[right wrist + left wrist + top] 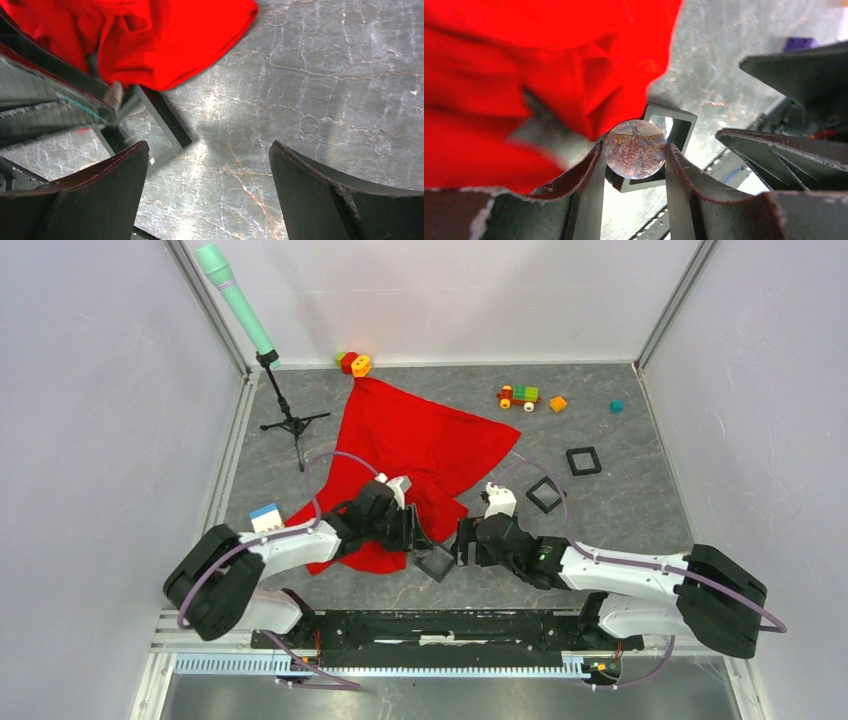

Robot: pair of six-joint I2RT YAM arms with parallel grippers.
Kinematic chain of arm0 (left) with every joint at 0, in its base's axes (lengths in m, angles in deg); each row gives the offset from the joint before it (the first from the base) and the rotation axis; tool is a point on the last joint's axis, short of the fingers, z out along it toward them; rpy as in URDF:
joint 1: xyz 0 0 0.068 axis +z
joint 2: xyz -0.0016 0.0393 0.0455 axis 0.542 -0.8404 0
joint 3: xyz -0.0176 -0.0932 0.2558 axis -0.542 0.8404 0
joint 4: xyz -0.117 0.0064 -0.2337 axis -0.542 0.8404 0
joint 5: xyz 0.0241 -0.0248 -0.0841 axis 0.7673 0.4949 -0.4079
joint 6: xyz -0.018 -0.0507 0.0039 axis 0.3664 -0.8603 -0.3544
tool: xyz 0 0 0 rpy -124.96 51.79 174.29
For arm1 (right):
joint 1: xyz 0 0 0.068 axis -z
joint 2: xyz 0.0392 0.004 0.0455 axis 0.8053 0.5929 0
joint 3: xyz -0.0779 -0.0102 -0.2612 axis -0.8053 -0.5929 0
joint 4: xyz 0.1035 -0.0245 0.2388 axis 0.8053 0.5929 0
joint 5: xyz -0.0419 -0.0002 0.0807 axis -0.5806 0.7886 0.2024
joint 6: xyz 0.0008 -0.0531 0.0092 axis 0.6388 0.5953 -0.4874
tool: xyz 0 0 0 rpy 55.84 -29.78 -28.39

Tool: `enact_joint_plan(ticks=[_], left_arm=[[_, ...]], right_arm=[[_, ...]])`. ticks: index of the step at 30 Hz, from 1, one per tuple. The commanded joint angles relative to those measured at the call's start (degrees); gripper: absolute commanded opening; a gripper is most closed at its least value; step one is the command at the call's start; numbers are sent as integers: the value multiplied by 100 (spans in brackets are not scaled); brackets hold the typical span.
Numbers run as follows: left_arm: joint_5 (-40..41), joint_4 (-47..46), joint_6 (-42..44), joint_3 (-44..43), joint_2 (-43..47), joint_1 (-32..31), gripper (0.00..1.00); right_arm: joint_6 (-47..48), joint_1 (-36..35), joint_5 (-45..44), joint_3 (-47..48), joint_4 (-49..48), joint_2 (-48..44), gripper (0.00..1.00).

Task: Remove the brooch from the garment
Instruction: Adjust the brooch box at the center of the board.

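The red garment (420, 445) lies spread on the grey table. In the left wrist view its near corner (524, 65) hangs bunched just above my fingers. My left gripper (634, 146) is shut on the brooch (635, 149), a round glassy disc with a blue and red veined pattern, gripped by its edges. A fold of red cloth touches the brooch's upper left edge; I cannot tell whether it is still pinned. My left gripper (415, 530) is at the garment's near edge. My right gripper (462, 540) faces it, open and empty (209, 147), over bare table.
A black square frame (436, 562) lies under the brooch (679, 125) and beside the right fingers (150, 125). Two more frames (545, 495) (583, 460) lie to the right. A green recorder on a tripod (290, 420) stands back left. Toy blocks (353, 363) and a toy train (518, 396) are at the back.
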Motion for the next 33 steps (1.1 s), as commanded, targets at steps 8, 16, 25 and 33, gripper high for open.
enact_joint_plan(ticks=[8,16,25,33], left_arm=[[-938,-4103,-2216,283,-1192,-1238,11],[-1024,-4594,-2253,660,-1157,-880,11],[-33,-531,-16,171,1044,-75,16],[1113,874,1069,-162,1677,38,16]], right_arm=[[-491,269,-371,-788,87,-1329,96],[-1646,204,-467,-464,1846,-1634,98],[-2868,-628,-447,464,2836,-714,98],[-4019,-1079,-653,1024,3314,-33,98]])
